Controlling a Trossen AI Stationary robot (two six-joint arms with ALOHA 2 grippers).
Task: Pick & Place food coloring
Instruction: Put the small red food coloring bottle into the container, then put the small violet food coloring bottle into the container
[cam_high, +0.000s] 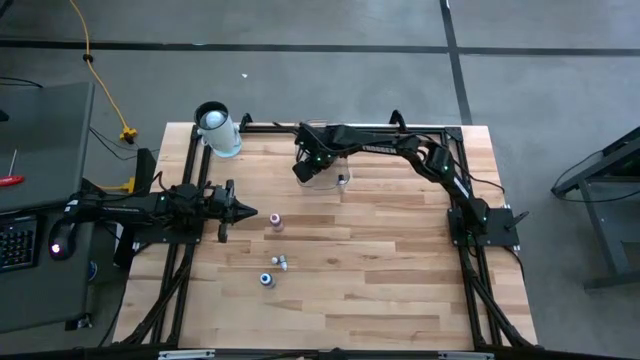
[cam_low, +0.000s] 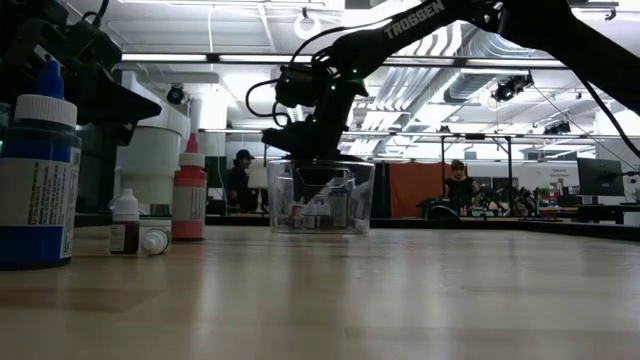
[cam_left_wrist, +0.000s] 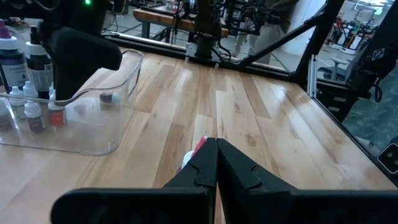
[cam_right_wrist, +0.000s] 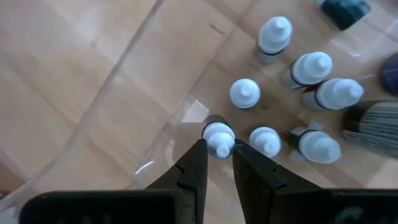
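Where the high view looks down on the counter (cam_high: 380, 260), the right pincer (cam_high: 308, 170) hangs over the clear bin (cam_high: 335, 178) at the far edge; the left pincer (cam_high: 243, 212) waits shut near the left side, a pink-capped bottle (cam_high: 276, 222) just beside it and three more bottles (cam_high: 274, 272) nearer the front

Low view: bin (cam_low: 320, 196) holds several small bottles, right pincer dipped in it

Left wrist view: left pincer (cam_left_wrist: 216, 155) closed, empty

Right wrist view: right pincer (cam_right_wrist: 217, 157) slightly parted, fingers flanking a white-capped food coloring bottle (cam_right_wrist: 217, 134) standing in the bin among other bottles; whether it grips is unclear
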